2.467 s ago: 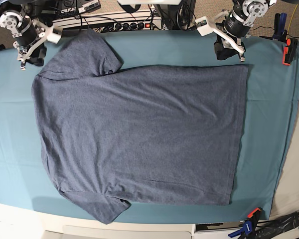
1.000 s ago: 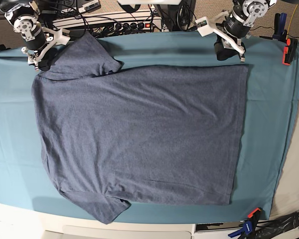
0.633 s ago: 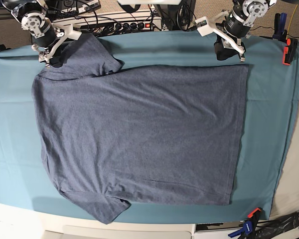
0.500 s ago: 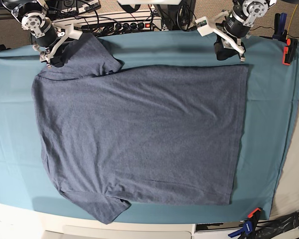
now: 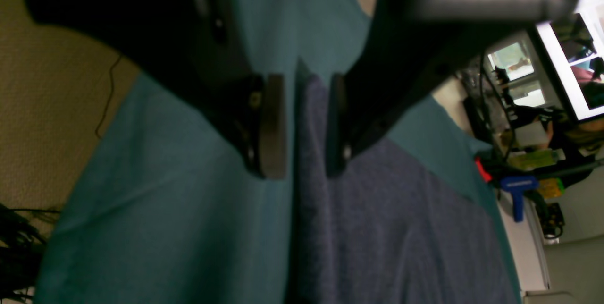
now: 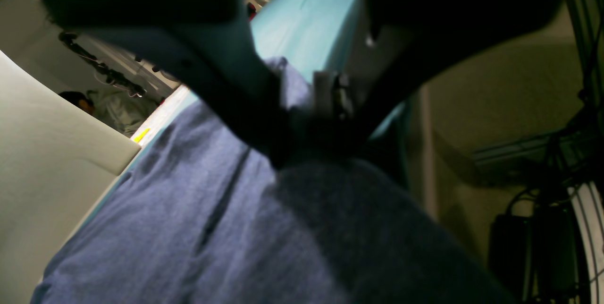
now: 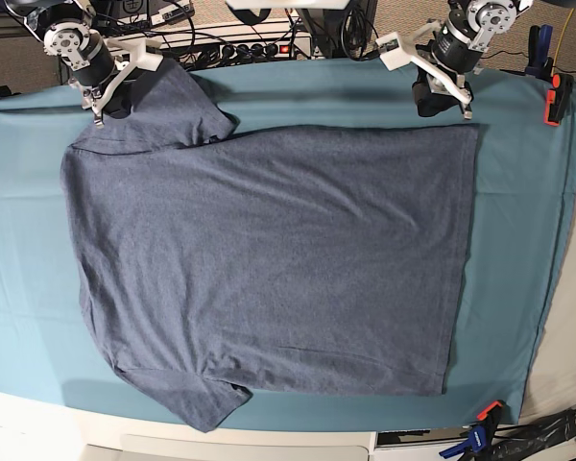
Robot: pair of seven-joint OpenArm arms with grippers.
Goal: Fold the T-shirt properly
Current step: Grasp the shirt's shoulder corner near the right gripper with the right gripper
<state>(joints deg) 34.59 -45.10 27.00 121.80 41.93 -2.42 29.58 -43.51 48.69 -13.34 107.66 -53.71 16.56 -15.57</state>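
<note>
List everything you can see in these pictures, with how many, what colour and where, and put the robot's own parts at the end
T-shirt: one, slate blue-grey, spread flat across the middle of the table, plain side up.
Table cloth: one, teal, covering the table under the shirt.
Clamps: one orange-red at the far right edge; one blue with an orange tip at the near right edge.
Power strip: one, pale with a red light, behind the table's far edge.
Right hand: one, white and black, at the far sleeve, fingers closing on the sleeve's cloth.
Left hand: one, white and black, at the far hem corner, fingers apart, straddling the shirt's edge.
</note>
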